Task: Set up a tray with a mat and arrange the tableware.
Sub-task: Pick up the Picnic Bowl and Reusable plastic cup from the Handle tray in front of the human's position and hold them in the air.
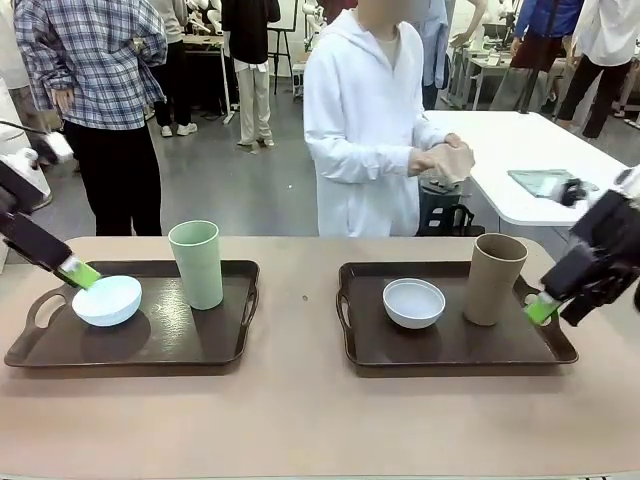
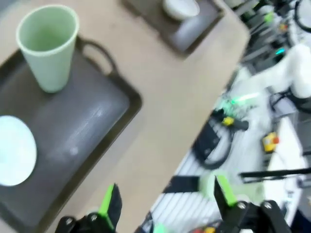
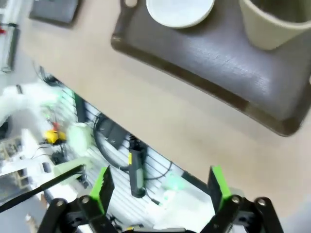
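While the person (image 1: 365,130) in a white hooded top is standing across the counter (image 1: 300,420) with a beige cloth in both hands, two dark brown trays with a faintly grained, matte surface are lying side by side on the smooth tan top. Each is a rounded rectangle with a raised rim and cut-out handles at both short ends.

On the left tray (image 1: 150,355) (image 2: 92,121) the pale blue bowl (image 1: 107,300) (image 2: 14,150) is sitting, round, shallow and tipped slightly, and the light green tumbler (image 1: 196,263) (image 2: 48,46) is standing upright behind it to the right, tapering toward its base. The left fingers (image 1: 80,272) (image 2: 109,206), black with bright green pads, are hanging spread wide with nothing between them, high above the table and well clear of the bowl.

On the right tray (image 1: 450,350) (image 3: 218,53) the bluish white bowl (image 1: 414,302) (image 3: 180,9) is resting level, and the tan brown tumbler (image 1: 493,278) (image 3: 274,24) is standing upright to its right, matte and slightly conical. The right fingers (image 1: 540,308) (image 3: 217,187) are spread apart too, pinching nothing, and are hovering by the tray's right handle, just beside the tumbler.
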### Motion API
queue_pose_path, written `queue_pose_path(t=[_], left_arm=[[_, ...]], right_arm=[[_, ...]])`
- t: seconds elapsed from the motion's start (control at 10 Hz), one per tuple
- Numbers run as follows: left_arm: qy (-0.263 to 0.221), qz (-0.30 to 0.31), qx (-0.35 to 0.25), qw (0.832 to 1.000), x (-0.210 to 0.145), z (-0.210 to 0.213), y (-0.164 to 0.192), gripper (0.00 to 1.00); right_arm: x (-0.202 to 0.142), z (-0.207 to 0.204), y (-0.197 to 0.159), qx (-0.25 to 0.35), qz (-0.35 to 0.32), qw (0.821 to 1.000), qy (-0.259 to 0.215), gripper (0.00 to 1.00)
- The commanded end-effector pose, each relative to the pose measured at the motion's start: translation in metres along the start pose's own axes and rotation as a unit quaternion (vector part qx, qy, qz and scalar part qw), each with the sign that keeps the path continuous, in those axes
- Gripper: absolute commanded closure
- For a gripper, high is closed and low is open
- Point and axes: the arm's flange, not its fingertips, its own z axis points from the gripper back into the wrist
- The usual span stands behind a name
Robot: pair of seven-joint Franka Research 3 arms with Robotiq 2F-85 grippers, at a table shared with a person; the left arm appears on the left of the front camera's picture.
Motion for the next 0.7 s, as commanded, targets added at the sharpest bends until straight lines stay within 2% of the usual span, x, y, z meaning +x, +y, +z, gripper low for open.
queue_pose_path(t=[0.0, 0.2, 0.4, 0.6], left_arm=[[-0.054, 0.019, -0.066, 0.996, -0.029, 0.027, 0.016, 0.00], [-0.087, 0.075, -0.094, 0.989, -0.060, 0.053, 0.045, 0.00], [-0.093, 0.114, -0.111, 0.983, -0.088, 0.075, 0.081, 0.00], [-0.113, 0.116, -0.144, 0.976, -0.113, 0.088, 0.099, 0.00]], right_arm=[[-0.027, 0.027, -0.025, 0.069, -0.011, 0.997, -0.042, 0.00], [-0.065, 0.055, -0.063, 0.136, -0.025, 0.985, -0.102, 0.00], [-0.104, 0.074, -0.098, 0.199, -0.029, 0.965, -0.171, 0.00], [-0.139, 0.081, -0.126, 0.261, -0.023, 0.939, -0.223, 0.00]])
